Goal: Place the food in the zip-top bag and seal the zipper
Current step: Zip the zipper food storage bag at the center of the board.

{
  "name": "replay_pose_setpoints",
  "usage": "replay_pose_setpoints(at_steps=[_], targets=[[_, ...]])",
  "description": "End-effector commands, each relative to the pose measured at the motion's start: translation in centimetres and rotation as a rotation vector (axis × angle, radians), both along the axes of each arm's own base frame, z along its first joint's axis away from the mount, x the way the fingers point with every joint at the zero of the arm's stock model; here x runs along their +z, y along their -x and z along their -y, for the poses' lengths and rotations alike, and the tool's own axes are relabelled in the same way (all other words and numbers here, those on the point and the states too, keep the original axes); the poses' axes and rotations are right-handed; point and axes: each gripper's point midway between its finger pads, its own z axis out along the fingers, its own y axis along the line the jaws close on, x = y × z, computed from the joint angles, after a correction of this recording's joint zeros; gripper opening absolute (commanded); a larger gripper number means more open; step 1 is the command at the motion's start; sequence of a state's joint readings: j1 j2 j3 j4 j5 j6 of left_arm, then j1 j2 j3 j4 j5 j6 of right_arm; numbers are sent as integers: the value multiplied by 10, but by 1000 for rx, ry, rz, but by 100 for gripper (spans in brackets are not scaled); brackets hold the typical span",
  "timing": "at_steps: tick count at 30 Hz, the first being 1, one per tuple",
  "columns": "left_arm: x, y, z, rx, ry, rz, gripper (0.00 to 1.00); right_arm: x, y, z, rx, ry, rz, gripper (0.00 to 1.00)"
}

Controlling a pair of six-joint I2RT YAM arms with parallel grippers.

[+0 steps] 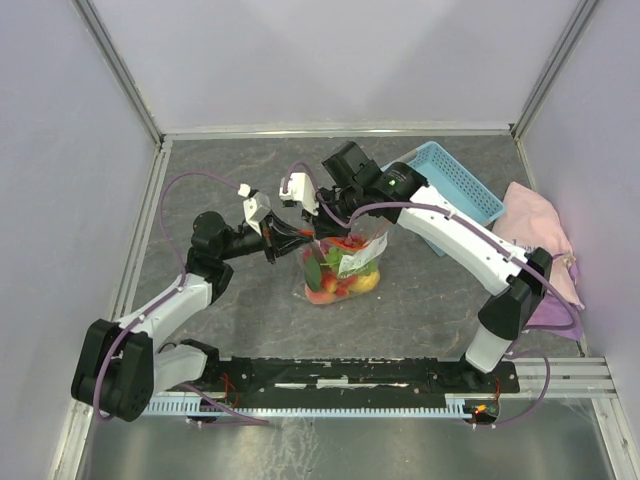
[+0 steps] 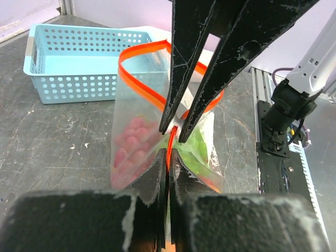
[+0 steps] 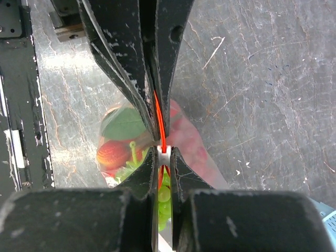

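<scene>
The clear zip-top bag (image 1: 341, 266) stands on the table with the food (image 1: 336, 272) inside: a peach (image 3: 112, 153), a green leaf (image 3: 123, 124), green grapes (image 3: 164, 195) and red fruit (image 2: 133, 140). My left gripper (image 1: 286, 240) is shut on the orange-red zipper strip (image 2: 144, 48) at the bag's near end, as the left wrist view (image 2: 168, 153) shows. My right gripper (image 1: 322, 222) is shut on the white slider (image 3: 164, 156), right against the left fingertips. The far part of the mouth still gapes in a loop.
A light blue slatted basket (image 1: 452, 186) lies at the back right in the top view, but at the back left in the left wrist view (image 2: 79, 63). A pink cloth (image 1: 536, 226) lies against the right wall. A black rail (image 1: 380, 375) runs along the near edge.
</scene>
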State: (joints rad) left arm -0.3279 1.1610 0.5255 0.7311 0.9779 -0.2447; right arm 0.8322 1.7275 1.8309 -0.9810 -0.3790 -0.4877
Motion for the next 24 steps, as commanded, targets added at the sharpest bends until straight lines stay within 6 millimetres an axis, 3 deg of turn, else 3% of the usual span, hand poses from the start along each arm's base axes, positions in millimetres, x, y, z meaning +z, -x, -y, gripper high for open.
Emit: replay_pose_setpoints(at_steps=[1,24], targets=[[20,-9,-8,97,19,87,3,22,-8,23,-68,-3,96,2],[29,-73,-67,657,49,-30,3,21,-1,66,-283,12,78,2]])
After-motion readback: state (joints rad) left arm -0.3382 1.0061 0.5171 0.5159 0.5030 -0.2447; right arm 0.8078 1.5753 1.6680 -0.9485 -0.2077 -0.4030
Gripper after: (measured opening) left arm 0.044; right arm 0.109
